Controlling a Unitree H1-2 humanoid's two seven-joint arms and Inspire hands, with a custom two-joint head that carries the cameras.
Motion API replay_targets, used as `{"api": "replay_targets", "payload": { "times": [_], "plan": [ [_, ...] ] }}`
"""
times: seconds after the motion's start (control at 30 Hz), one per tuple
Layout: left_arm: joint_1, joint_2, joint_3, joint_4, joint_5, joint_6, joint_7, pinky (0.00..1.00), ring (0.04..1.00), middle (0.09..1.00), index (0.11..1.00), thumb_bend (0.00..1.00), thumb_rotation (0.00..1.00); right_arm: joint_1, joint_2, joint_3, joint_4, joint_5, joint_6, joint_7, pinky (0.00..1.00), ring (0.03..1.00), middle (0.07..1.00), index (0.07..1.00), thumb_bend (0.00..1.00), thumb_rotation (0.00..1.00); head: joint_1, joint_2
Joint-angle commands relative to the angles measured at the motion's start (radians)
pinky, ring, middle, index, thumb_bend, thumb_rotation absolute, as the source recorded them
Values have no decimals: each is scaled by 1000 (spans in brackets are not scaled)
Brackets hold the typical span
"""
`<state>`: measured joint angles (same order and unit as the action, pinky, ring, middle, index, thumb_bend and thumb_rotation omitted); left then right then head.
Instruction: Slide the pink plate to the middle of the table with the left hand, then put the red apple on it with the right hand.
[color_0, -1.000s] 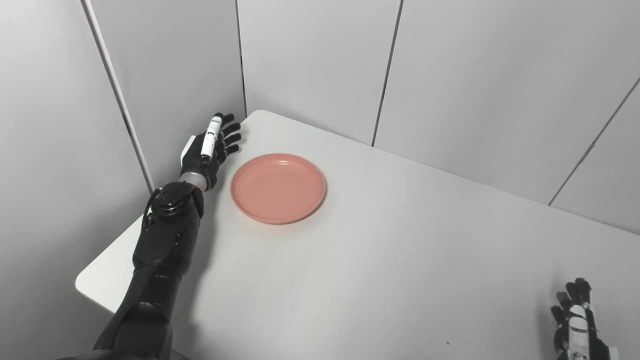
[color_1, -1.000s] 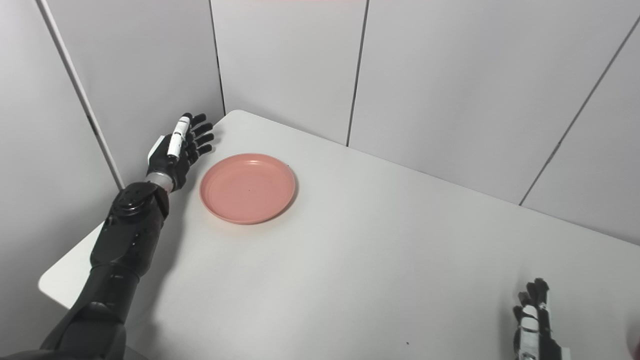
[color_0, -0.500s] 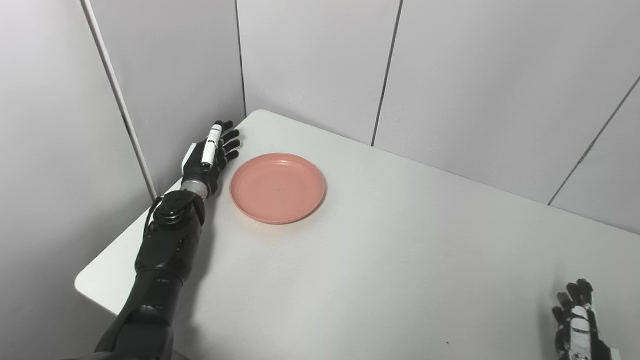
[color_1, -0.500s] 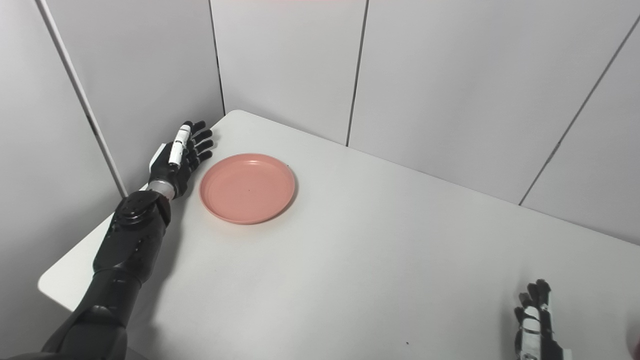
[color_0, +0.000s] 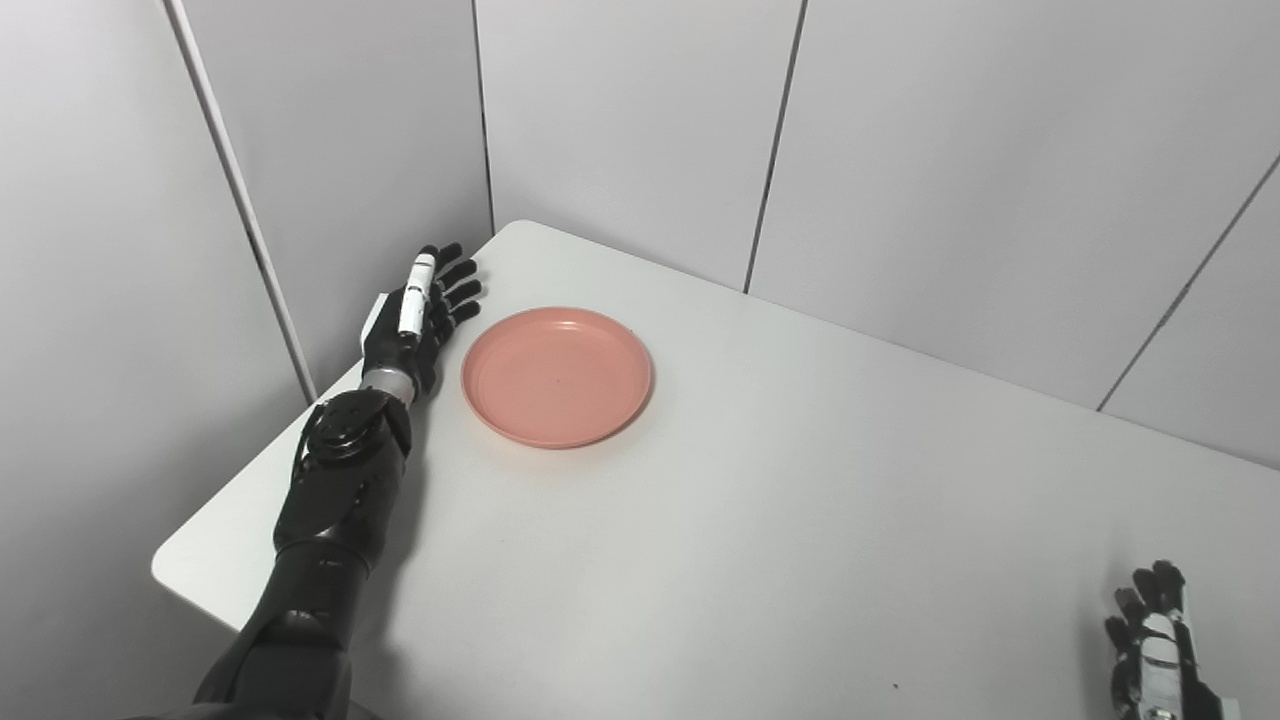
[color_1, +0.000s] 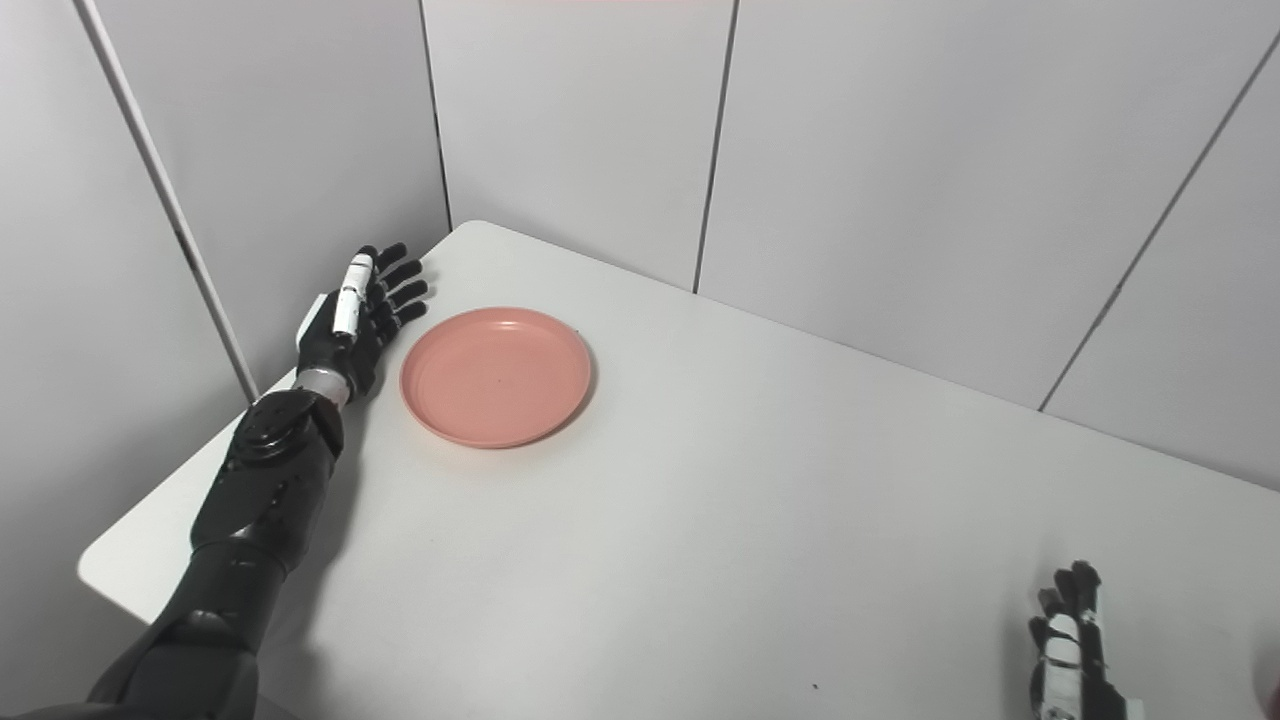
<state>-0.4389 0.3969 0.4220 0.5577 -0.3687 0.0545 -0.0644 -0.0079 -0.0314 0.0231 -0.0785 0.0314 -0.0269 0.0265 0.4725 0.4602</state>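
The plate is seen lying flat on the white tabletop, toward the far left corner and well off the middle, and nothing is carried on it. At its 9 o'clock, just beside the rim but apart from it, the left hand is held edge-on with its fingers stretched out straight and slightly spread toward 1 o'clock; nothing is gripped. The right hand is cut off by the bottom edge at about 4 o'clock from the plate, well apart from it, with its fingers pointed up and loosely parted and nothing held. A thin red sliver is caught at the right eye view's lower right edge, too little to be identified.
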Motion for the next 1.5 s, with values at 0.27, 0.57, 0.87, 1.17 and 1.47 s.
{"api": "replay_targets", "payload": {
  "times": [0.27,0.57,0.87,1.17,1.47],
  "plan": [
    [-40,-8,-20,84,-25,-42,-29,829,841,838,821,321,1000,-10,-5,-6,-31,-6,4,3,1000,991,991,996,24,1000,-4,-1],
    [-66,-34,-4,120,-83,-37,-74,805,816,817,800,343,1000,-11,-2,-10,-33,11,15,9,1000,994,995,1000,39,1000,-7,3],
    [-68,-58,-26,93,-93,-13,-87,818,818,821,805,354,1000,-9,0,-5,-38,14,18,6,1000,998,997,1000,33,1000,-12,8],
    [-41,-83,-39,33,-114,44,-117,784,812,823,806,342,1000,-8,2,-3,-36,9,13,3,1000,991,994,1000,47,1000,-18,15],
    [-20,-112,-50,-29,-125,95,-105,807,820,831,815,319,1000,-7,7,-4,-30,10,-3,8,1000,982,993,1000,44,1000,-28,24]
  ]
}}
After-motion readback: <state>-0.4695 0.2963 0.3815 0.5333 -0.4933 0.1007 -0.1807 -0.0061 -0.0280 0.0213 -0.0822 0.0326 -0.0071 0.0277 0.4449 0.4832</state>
